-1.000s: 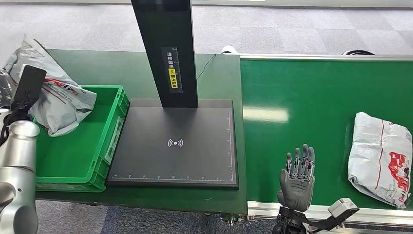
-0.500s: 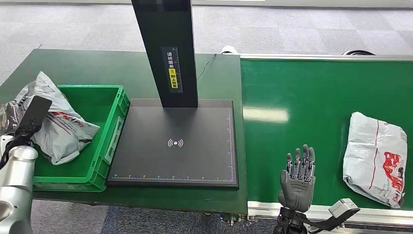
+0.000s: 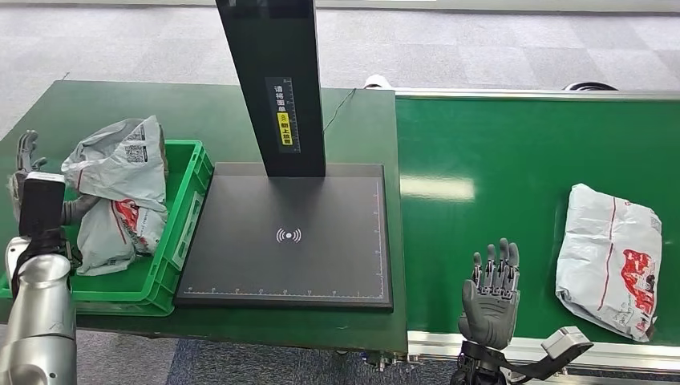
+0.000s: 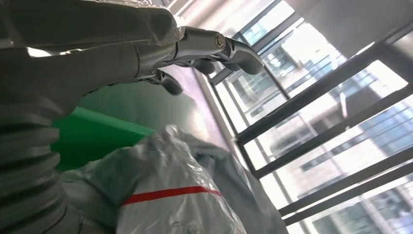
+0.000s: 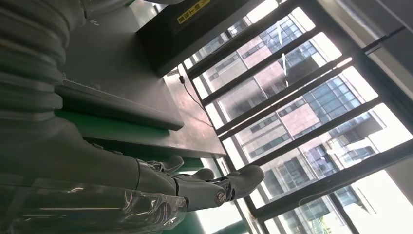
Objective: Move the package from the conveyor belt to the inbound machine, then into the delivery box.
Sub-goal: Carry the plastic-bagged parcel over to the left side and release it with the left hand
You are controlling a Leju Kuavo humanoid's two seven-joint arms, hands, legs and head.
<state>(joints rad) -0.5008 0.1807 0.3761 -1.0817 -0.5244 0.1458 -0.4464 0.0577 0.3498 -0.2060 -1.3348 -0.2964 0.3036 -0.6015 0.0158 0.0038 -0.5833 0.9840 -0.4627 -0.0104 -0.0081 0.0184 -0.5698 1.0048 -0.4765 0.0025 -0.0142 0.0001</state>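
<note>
We note the package (image 3: 116, 192) still hangs on the left thumb over the green box (image 3: 186, 210) at nine o'clock; left hand (image 3: 28, 172) now open, fingers apart. Right hand (image 3: 491, 289) stays spread, empty; another parcel (image 3: 611, 258) waits at three o'clock.

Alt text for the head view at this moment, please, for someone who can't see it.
A grey package hangs over the green delivery box at left, on the thumb of the robot's left hand, whose fingers are spread. A second package lies on the green conveyor belt at right, apart from the open right hand. The black inbound machine stands between.
</note>
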